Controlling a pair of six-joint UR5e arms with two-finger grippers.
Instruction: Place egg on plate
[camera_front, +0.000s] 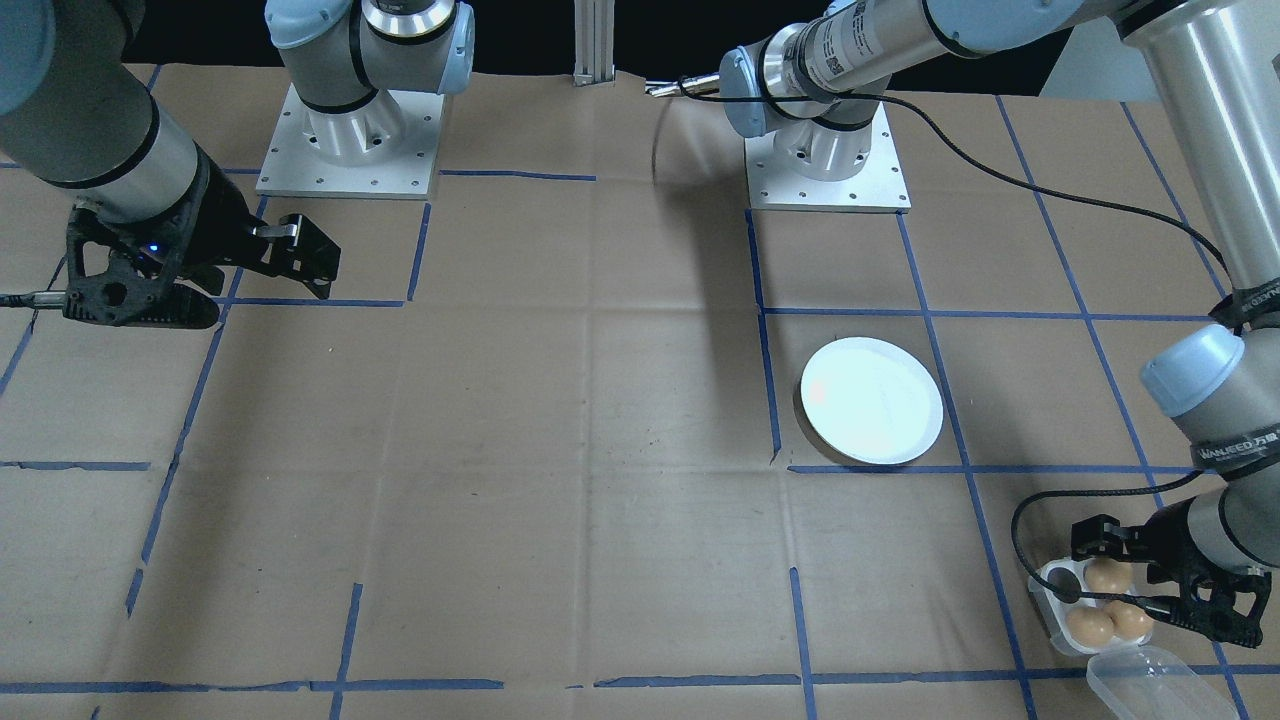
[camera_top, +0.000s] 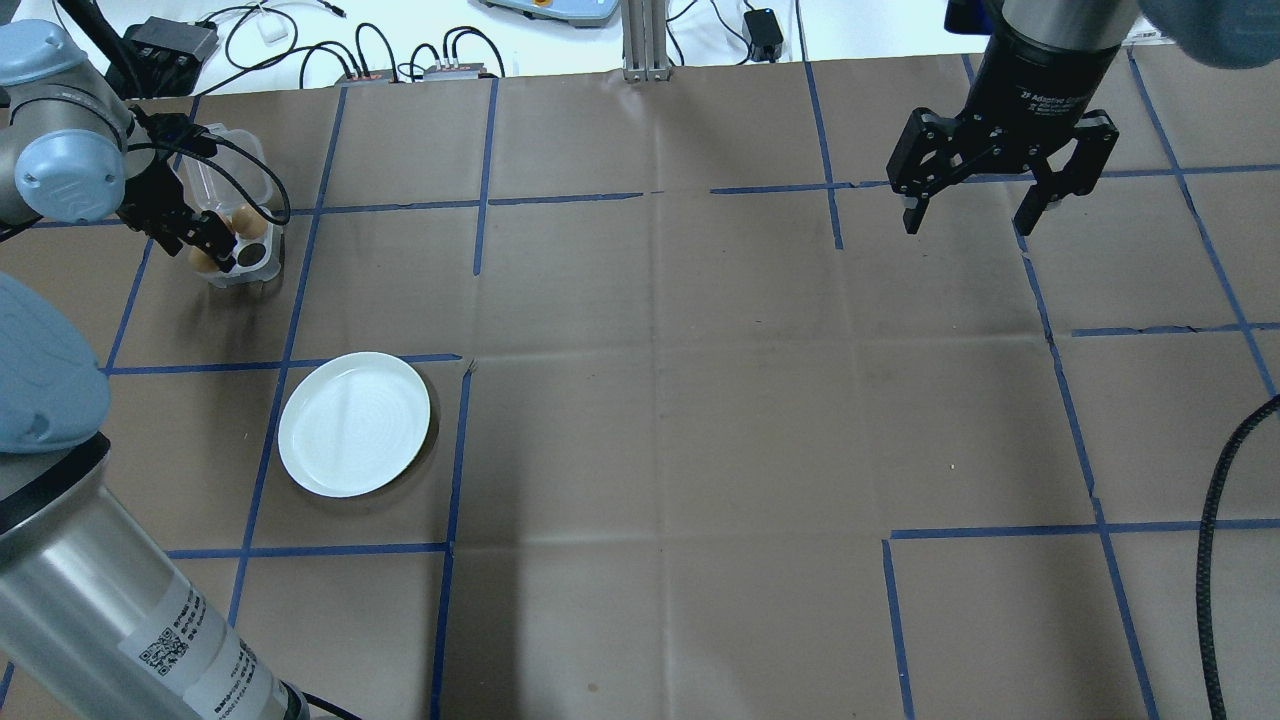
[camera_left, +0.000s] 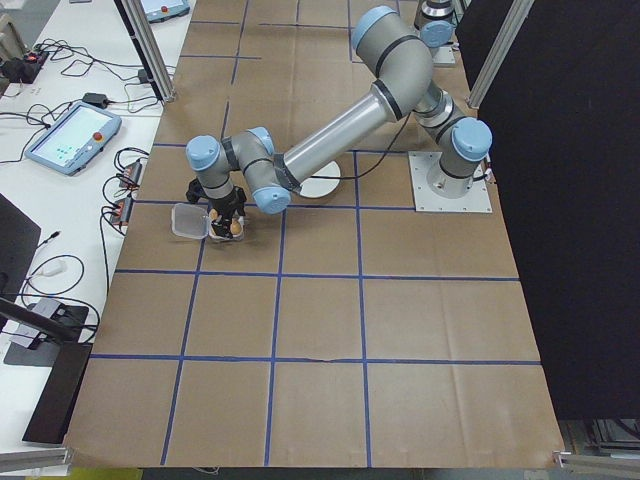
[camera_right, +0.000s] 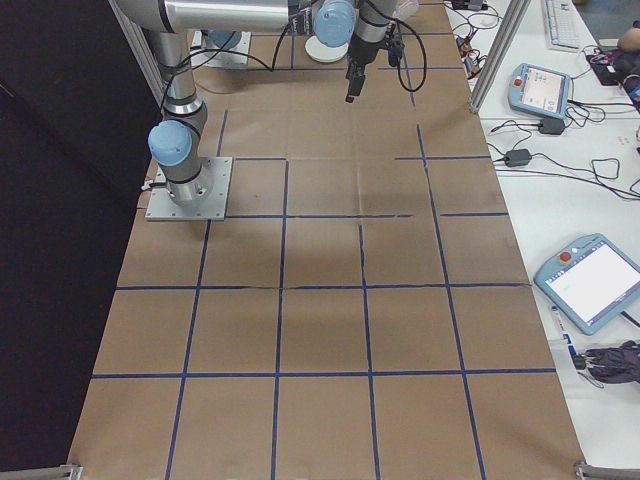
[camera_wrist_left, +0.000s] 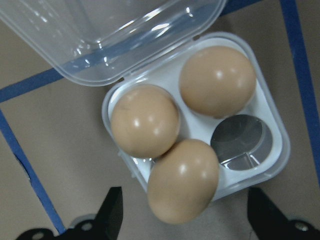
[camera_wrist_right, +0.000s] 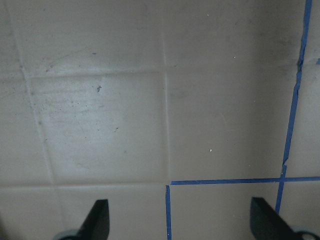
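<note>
The white plate (camera_front: 870, 400) (camera_top: 354, 423) lies bare on the brown paper, left of the table's middle in the overhead view. Beyond it stands a small white egg tray (camera_wrist_left: 265, 165) (camera_top: 262, 262) holding three brown eggs, with one cup empty. Its clear lid (camera_wrist_left: 115, 35) is folded back. My left gripper (camera_wrist_left: 187, 220) (camera_front: 1160, 585) (camera_top: 205, 240) hangs open just above the tray, and the nearest egg (camera_wrist_left: 183, 180) lies between its fingers, untouched. My right gripper (camera_top: 970, 215) (camera_wrist_right: 180, 225) (camera_front: 260, 290) is open and empty over bare paper at the far right.
Blue tape lines (camera_top: 460, 450) divide the paper into squares. The two arm bases (camera_front: 828, 160) (camera_front: 350, 140) stand at the robot's side of the table. Cables and boxes (camera_top: 400, 60) lie past the far edge. A black cable (camera_top: 1215, 560) hangs at the right.
</note>
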